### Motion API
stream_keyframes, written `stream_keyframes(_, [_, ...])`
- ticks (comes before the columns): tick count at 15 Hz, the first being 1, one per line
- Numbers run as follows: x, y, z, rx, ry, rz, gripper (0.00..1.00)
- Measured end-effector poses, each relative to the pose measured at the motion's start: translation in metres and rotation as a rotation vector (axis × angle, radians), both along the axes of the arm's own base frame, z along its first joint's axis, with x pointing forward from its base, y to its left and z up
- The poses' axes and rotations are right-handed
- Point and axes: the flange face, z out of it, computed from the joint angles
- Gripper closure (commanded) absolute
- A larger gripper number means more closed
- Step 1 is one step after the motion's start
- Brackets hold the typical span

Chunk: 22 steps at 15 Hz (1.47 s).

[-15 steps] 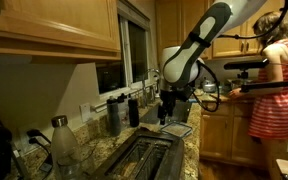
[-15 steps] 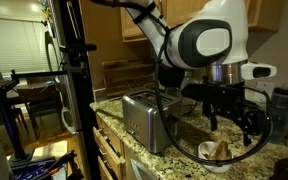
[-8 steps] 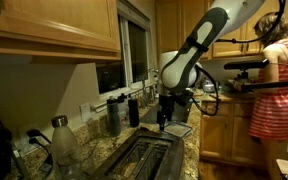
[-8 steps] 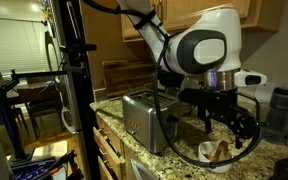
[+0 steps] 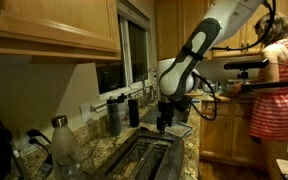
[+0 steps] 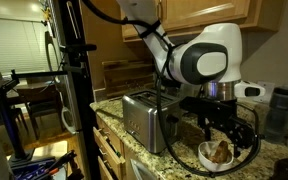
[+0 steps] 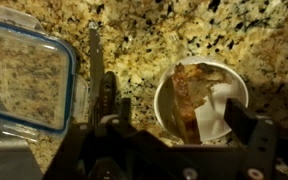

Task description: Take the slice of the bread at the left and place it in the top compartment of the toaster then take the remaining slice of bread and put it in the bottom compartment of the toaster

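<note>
A speckled granite countertop (image 7: 134,30) is filling the wrist view and running along the bottom of both exterior views under dim, warm light. Wooden cabinets (image 5: 44,25) are hanging across the upper left of an exterior view, with a window (image 5: 136,55) just right of them. A person (image 5: 276,85) in a red striped dress is standing at the right edge, and a glass bottle (image 5: 62,140) is standing at the lower left. In an exterior view a black stand (image 6: 76,90) is rising through the left part of the frame.

The toaster (image 6: 144,120) is sitting on the countertop at the centre of that frame, near a white bowl (image 6: 204,155) at the lower right.

The claw (image 7: 174,105) is hanging wide open over the bowl and gripping nothing. In the wrist view its dark fingers (image 7: 181,118) are standing to either side of the bowl, right of centre. Bread (image 7: 189,95) is lying inside the bowl, with something white and paper-like beside it.

A clear container (image 7: 24,75) with a blue rim is being cut off by the left edge. The slices are blurring together, so I cannot tell them apart. In an exterior view the bottom edge is cropping the toaster, and the arm is hiding the counter behind the bowl.
</note>
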Motion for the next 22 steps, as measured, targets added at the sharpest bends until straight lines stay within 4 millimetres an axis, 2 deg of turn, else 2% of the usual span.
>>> stream_keyframes(7, [0.010, -0.003, -0.010, -0.003, 0.005, -0.006, 0.80])
stream_keyframes(9, [0.012, -0.003, -0.012, -0.004, 0.006, -0.007, 0.90])
stream_keyframes(11, [0.013, -0.003, -0.013, -0.004, 0.006, -0.006, 0.94])
stream_keyframes(13, [0.014, -0.003, -0.013, -0.004, 0.005, -0.006, 0.91])
stream_keyframes(22, [0.017, 0.000, -0.010, -0.003, -0.001, -0.001, 0.91])
